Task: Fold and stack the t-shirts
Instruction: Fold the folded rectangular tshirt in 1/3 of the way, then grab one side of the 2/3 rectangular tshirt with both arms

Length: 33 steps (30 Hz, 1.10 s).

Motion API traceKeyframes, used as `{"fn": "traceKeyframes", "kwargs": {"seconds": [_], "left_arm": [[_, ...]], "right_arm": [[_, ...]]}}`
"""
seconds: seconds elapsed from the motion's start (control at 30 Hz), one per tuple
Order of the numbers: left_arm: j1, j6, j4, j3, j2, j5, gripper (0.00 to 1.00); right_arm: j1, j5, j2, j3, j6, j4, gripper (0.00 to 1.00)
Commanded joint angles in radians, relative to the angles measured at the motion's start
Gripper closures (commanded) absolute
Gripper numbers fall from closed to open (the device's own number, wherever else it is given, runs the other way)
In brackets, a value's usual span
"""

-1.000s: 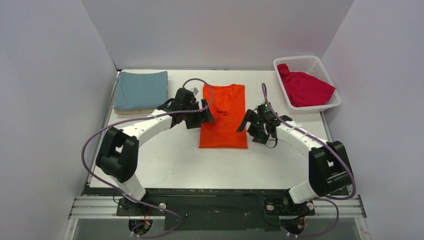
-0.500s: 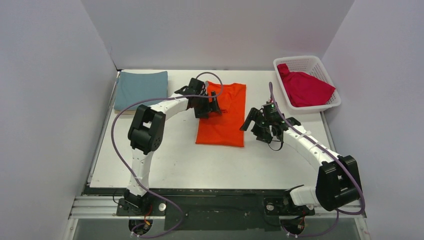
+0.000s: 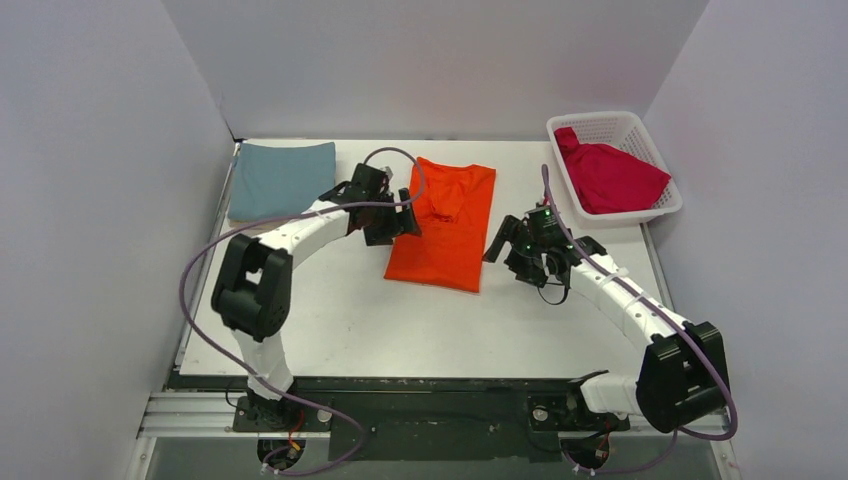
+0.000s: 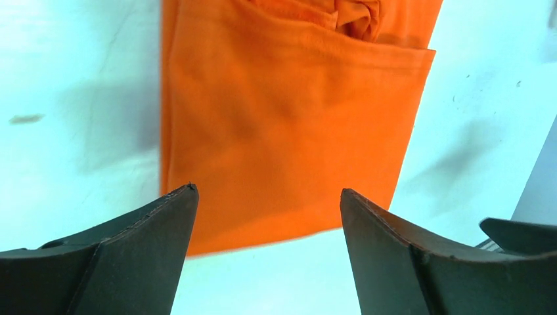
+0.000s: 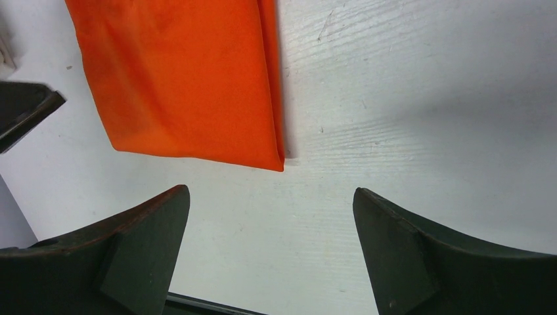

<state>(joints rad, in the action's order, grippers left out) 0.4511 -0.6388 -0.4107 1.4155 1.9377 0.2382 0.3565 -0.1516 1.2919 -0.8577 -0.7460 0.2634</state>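
The orange t-shirt (image 3: 445,228) lies folded into a long strip mid-table, slightly skewed; it also shows in the left wrist view (image 4: 289,125) and the right wrist view (image 5: 184,79). My left gripper (image 3: 392,222) is open and empty at the shirt's left edge. My right gripper (image 3: 512,250) is open and empty just right of the shirt's near right corner. The teal-blue shirt (image 3: 282,178) lies folded at the back left; a beige edge barely shows under it. The crimson shirt (image 3: 608,178) is bunched in the basket.
The white lattice basket (image 3: 650,135) stands at the back right. White walls close in the table on three sides. The right arm's link and cable stretch across the near right of the table.
The left gripper shifted slightly left at the orange shirt's left edge. The shirt shifted and skewed slightly. The right gripper rose a little and shifted slightly sideways.
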Motion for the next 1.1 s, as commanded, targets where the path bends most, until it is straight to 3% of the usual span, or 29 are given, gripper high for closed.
{"fn": "traceKeyframes", "kwargs": {"seconds": [0.0, 0.33, 0.5, 0.67, 0.8, 0.97, 1.07], "left_arm": [[-0.007, -0.024, 0.003, -0.16, -0.227, -0.151, 0.1], [-0.009, -0.04, -0.003, -0.307, -0.21, -0.16, 0.11], [-0.009, -0.045, 0.009, -0.299, -0.142, -0.14, 0.21], [-0.009, -0.055, 0.03, -0.317, -0.112, -0.125, 0.3], [-0.009, -0.064, 0.051, -0.329, -0.085, -0.106, 0.49], [0.004, -0.07, 0.07, -0.345, -0.075, -0.08, 0.71], [0.009, -0.066, 0.063, -0.345, -0.072, -0.081, 0.95]], "right_arm": [[0.043, 0.028, 0.001, 0.039, -0.078, -0.04, 0.11], [0.125, 0.063, 0.183, 0.04, -0.181, -0.139, 0.18], [0.13, 0.088, 0.236, 0.058, -0.204, -0.166, 0.3], [0.135, 0.083, 0.26, 0.082, -0.211, -0.181, 0.47], [0.142, 0.075, 0.27, 0.096, -0.216, -0.198, 0.57], [0.149, 0.073, 0.285, 0.102, -0.221, -0.214, 0.62], [0.152, 0.065, 0.298, 0.106, -0.229, -0.235, 0.72]]}}
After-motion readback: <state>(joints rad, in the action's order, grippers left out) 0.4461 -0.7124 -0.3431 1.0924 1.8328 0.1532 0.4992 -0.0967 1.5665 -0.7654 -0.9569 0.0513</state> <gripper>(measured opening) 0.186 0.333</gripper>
